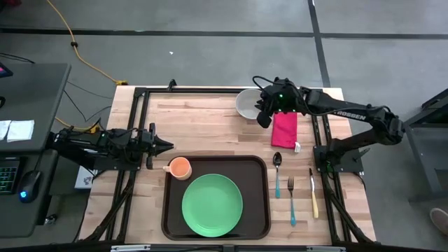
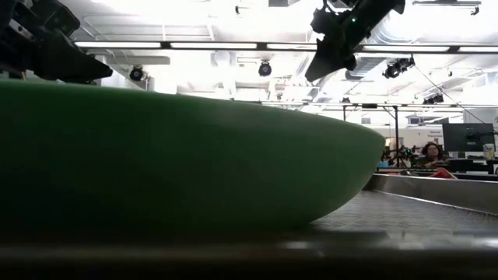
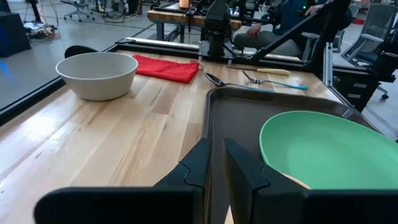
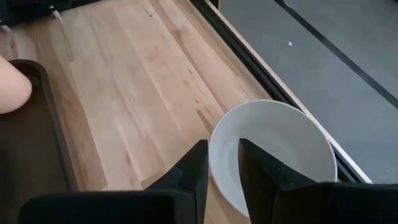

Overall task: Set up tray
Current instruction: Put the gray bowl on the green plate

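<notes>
1. On the near middle of the wooden surface (image 1: 210,126) lies the tray (image 1: 259,210), a large dark brown rectangle of plastic with rounded corners and a raised rim.
2. Left of the tray's far-left corner waits the left hand (image 1: 166,145), raised well above the surface and pointing right toward that corner; in its wrist view its two dark fingers (image 3: 200,163) stand close together with only a narrow gap and nothing between them.
3. Well apart from the tray, over the far right part of the surface, the right hand (image 1: 262,115) hangs above the near-right edge of the white bowl (image 1: 246,103); in its wrist view the fingers (image 4: 196,165) are likewise nearly clenched and hold nothing.
4. Inside the tray sits a round green plate (image 1: 212,205), smooth and shallow, filling most of the tray's middle and near part; the plate carries nothing.
5. At the tray's far-left corner stands a small orange cup (image 1: 180,167) with a handle on its left side; whether it stands inside the rim or on it I cannot tell.
6. The white bowl is round, deep and matt, and it is hollow with nothing in it.
7. Just right of the bowl lies a red folded cloth (image 1: 284,129), soft and rectangular.
8. Right of the tray, side by side on the bare wood, lie a spoon (image 1: 277,171) and a fork (image 1: 291,199), both with pale blue handles, and a knife (image 1: 313,194) with a yellowish handle.
9. The low view looks across the tray floor at the plate's green underside (image 2: 187,163), which fills most of it.
</notes>
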Robot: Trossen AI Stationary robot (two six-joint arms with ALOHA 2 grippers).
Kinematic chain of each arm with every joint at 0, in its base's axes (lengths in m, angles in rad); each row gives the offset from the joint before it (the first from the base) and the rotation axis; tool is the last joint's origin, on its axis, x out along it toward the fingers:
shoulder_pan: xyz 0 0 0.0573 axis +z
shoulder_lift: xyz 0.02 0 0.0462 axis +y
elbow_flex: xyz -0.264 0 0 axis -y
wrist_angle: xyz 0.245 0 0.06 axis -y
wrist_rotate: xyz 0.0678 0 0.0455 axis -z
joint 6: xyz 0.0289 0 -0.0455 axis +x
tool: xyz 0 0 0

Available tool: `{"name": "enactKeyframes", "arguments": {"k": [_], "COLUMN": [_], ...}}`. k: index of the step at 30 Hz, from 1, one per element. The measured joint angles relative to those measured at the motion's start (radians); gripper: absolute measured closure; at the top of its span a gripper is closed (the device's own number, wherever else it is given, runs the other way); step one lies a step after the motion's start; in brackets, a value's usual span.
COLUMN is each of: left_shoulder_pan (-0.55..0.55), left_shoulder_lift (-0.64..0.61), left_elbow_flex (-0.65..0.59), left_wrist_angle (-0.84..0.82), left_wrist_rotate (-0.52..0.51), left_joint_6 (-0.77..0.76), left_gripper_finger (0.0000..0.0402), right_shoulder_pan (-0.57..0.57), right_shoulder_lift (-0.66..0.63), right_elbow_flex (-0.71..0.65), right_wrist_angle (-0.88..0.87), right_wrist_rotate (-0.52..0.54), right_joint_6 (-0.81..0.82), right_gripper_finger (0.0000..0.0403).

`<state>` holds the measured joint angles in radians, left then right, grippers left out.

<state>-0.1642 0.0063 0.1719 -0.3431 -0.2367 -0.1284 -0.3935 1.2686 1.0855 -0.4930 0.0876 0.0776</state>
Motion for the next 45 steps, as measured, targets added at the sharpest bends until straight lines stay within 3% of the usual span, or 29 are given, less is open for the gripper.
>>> {"name": "enactKeyframes", "arguments": {"k": [16,29,36,45], "left_shoulder_pan": [0.000,0.000,0.000,0.000], "left_shoulder_lift": [0.000,0.000,0.000,0.000], "left_elbow_flex": [0.001,0.001,0.001,0.001], "left_wrist_angle": [-0.005,-0.004,-0.004,-0.004], "left_wrist_rotate": [-0.005,-0.006,-0.008,-0.008], "left_joint_6": [0.000,0.000,0.000,0.000], "left_gripper_finger": [0.0328,0.0328,0.0328,0.0328], "right_shoulder_pan": [0.000,0.000,0.001,-0.034], "right_shoulder_lift": [0.000,0.000,0.000,0.000], "right_elbow_flex": [0.000,0.000,0.000,0.000], "right_wrist_angle": [0.004,0.004,-0.010,-0.102], "right_wrist_rotate": [0.005,-0.036,-0.040,-0.194], "right_joint_6": [-0.009,-0.085,-0.105,-0.054], "right_gripper_finger": [0.0330,0.0241,0.0214,0.0208]}}
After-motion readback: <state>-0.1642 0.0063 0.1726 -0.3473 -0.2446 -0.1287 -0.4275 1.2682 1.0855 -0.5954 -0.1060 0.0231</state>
